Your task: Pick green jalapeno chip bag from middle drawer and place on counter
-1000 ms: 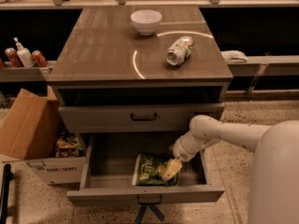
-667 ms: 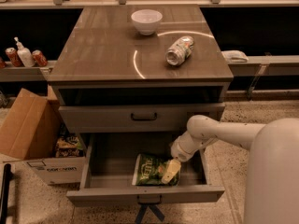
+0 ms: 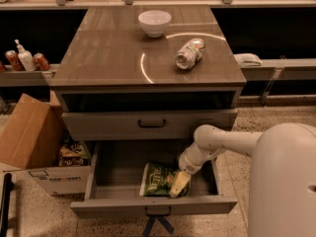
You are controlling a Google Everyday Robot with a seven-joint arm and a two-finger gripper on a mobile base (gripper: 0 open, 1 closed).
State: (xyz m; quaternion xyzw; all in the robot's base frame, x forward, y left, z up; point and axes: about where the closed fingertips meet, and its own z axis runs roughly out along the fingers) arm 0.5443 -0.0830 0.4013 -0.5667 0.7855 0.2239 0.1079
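- My gripper [image 3: 178, 184] is down inside the open middle drawer [image 3: 153, 206], at the near right part of its floor, pointing down and to the left.
- It lies over the right edge of the green jalapeno chip bag [image 3: 156, 178]. I cannot tell how far it is open, or whether it has hold of the bag.
- The bag lies flat on the drawer floor, near the drawer's front wall and a little right of centre, with its white lettering facing up.
- My white arm [image 3: 224, 140] reaches into the drawer from the right, and my rounded white body [image 3: 284, 181] fills the near right corner of the view.
- The drawer is pulled out toward the near side. Blue tape strips [image 3: 157, 224] lie on the floor below the small handle at the middle of its front.
- Above it is a shut grey drawer front with a black bar handle [image 3: 152, 124].
- The counter [image 3: 108, 58] tops the cabinet. On it a white bowl [image 3: 154, 22] stands at the far middle, and a silvery can or bottle [image 3: 190, 53] lies on its side to the right.
- Left of the cabinet an open cardboard box [image 3: 27, 132] stands on the floor, with dark yellowish snack packets [image 3: 73, 153] inside.
- On a shelf at the far left are two red cans [image 3: 41, 61] and a pump bottle [image 3: 24, 57].
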